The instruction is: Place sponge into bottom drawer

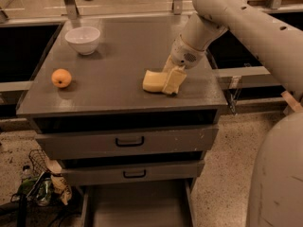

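Sponge (152, 82): one, pale yellow block. It lies flat on the grey cabinet top (118, 51), right of centre and close to the near edge. Its long axis runs left to right, with the left end free and the right end under the gripper.

Gripper (168, 82): one, on a pale arm (236, 18) that reaches in from the far right. It is lowered onto the sponge's right end. The fingers (174, 79) are parted, one on the near side of the sponge and one on the far side, with the block between them. The sponge rests on the top, not lifted.

Orange (61, 78): one, round, at the left of the top and well apart from the sponge.

Bowl (83, 39): one, white, upright, at the far left of the top. Its white inside and outer side show.

Drawers, three in all, grey:
- Two upper drawers (128, 143), both pushed in, each with a black handle (129, 141).
- One bottom drawer (137, 205), pulled out toward the near side. It is a shallow tray with its plain flat floor showing.

Wire basket (40, 183): one, on the floor near the cabinet's left foot, holding small cluttered items too dim to tell apart.
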{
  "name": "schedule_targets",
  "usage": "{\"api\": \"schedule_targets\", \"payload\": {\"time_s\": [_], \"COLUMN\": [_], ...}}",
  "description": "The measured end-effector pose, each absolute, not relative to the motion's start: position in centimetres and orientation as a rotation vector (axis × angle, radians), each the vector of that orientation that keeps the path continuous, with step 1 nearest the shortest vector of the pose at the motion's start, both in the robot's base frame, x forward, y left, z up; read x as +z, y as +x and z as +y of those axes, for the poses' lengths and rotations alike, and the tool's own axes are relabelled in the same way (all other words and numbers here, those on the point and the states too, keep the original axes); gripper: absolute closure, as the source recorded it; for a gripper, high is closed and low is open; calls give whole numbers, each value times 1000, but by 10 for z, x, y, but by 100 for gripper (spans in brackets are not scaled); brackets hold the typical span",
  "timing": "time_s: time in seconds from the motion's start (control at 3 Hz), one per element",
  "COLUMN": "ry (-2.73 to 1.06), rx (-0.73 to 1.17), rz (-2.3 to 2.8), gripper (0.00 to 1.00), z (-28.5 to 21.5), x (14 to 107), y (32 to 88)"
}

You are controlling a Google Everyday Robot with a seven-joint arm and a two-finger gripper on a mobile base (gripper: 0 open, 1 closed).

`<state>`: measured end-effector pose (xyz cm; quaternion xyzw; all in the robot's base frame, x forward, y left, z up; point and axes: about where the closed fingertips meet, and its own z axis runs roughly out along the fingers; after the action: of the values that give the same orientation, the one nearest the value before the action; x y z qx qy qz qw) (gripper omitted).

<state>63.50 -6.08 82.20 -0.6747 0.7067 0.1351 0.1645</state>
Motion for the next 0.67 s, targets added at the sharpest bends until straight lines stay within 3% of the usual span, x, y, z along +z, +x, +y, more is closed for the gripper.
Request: {"api": "schedule_targets", "payload": {"time_s": [0.33, 0.67], "ry": [-1923, -1935], "rx": [385, 382], "rz": [2014, 2011], "gripper": [100, 100], "z": [-61, -55], "x": [822, 828], "y": [635, 632]}}
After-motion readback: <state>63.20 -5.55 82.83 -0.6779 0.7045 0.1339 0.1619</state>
